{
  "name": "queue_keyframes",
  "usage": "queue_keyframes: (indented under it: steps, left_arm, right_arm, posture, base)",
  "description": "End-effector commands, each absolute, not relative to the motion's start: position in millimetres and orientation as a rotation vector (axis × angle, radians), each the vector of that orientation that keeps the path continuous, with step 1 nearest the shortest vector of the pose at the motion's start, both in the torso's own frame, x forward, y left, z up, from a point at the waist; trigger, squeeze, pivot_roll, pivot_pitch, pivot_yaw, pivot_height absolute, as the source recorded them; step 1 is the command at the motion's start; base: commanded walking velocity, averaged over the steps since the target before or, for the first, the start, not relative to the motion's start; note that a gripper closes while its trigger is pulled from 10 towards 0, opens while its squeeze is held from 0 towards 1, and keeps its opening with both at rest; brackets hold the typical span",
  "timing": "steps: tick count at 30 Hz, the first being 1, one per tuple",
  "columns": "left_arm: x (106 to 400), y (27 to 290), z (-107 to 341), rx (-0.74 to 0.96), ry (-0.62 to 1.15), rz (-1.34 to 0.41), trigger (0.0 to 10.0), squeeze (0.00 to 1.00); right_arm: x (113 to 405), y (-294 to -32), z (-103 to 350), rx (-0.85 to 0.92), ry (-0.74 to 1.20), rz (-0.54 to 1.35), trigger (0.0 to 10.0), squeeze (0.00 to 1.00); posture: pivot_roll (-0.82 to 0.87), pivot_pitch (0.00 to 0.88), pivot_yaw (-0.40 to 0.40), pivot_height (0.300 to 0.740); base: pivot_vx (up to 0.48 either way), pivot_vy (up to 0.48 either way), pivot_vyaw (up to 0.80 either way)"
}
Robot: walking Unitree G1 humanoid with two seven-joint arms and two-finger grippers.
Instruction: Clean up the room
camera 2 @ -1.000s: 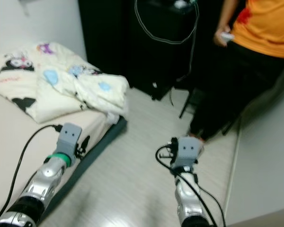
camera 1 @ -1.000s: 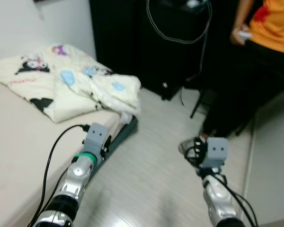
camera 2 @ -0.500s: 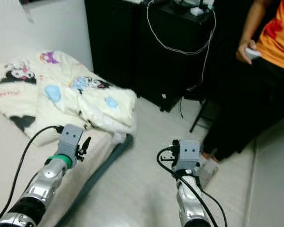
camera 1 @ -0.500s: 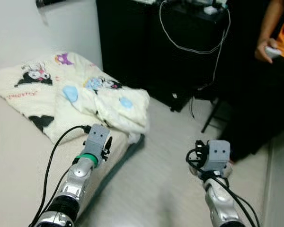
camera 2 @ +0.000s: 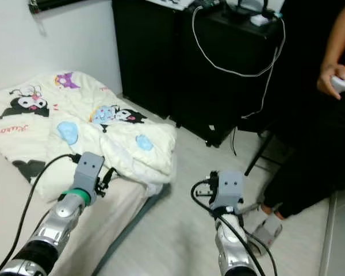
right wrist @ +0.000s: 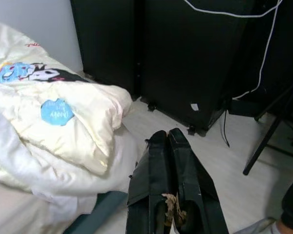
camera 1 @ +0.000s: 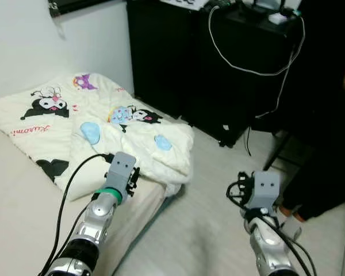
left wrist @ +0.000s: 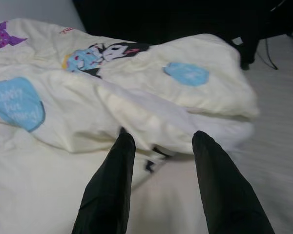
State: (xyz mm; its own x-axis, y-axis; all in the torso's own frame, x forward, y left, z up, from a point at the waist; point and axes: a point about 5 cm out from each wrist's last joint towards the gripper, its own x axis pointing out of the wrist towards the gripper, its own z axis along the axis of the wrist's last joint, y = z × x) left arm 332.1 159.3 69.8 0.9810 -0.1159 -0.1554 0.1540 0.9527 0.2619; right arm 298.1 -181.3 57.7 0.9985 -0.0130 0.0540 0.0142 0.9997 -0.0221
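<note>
Blanket (camera 1: 109, 123) beside black cabinet (camera 1: 218, 63)

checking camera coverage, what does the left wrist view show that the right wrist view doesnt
Left wrist view: the left tool with its two black fingers spread open, pointing at the crumpled edge of the cartoon-print blanket, plus a large blue patch on it.

Right wrist view: the right tool with its fingers pressed together over the floor, a black cabinet with a white cable, and a dark stand leg.

Both: the same blanket on the bed, with its small blue patch and black-and-blue cartoon print.
</note>
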Motion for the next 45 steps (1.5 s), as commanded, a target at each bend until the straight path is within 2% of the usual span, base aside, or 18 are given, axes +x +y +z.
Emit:
queue_keyframes:
  steps: [1,9,20,39,45]
  left_arm:
    - [327.6,158.9,62.2,0.276,0.174,-0.147,10.0,0.00]
    - [328.1,155.8,60.6,0.271,0.186,-0.155,10.0,0.00]
    - [329.9,151.9,58.2,0.242,0.233,-0.163,10.0,0.00]
    - [335.5,151.1,68.5,0.218,0.203,-0.142,10.0,0.00]
    - [341.7,150.8,78.4,0.211,0.176,-0.127,10.0,0.00]
  right_arm:
    - [292.1,-180.5,46.7,-0.017,-0.001,-0.017,10.0,0.00]
    - [290.7,-181.2,44.9,-0.028,0.008,-0.024,10.0,0.00]
    - [290.2,-182.3,44.4,-0.032,0.015,-0.026,10.0,0.00]
    - [289.1,-180.0,44.1,-0.026,0.015,-0.022,10.0,0.00]
    - [289.5,-178.9,45.0,-0.023,0.010,-0.019,10.0,0.00]
  posture:
    - [0.04,0.083,0.020,0.740]
    - [0.03,0.078,0.024,0.721]
    - [0.02,0.073,0.025,0.666]
    - [0.02,0.089,0.027,0.581]
    - [0.02,0.094,0.027,0.566]
  base:
    - [0.000,0.000,0.00]
    - [0.000,0.000,0.00]
    - [0.000,0.000,0.00]
    - [0.000,0.000,0.00]
    - [0.000,0.000,0.00]
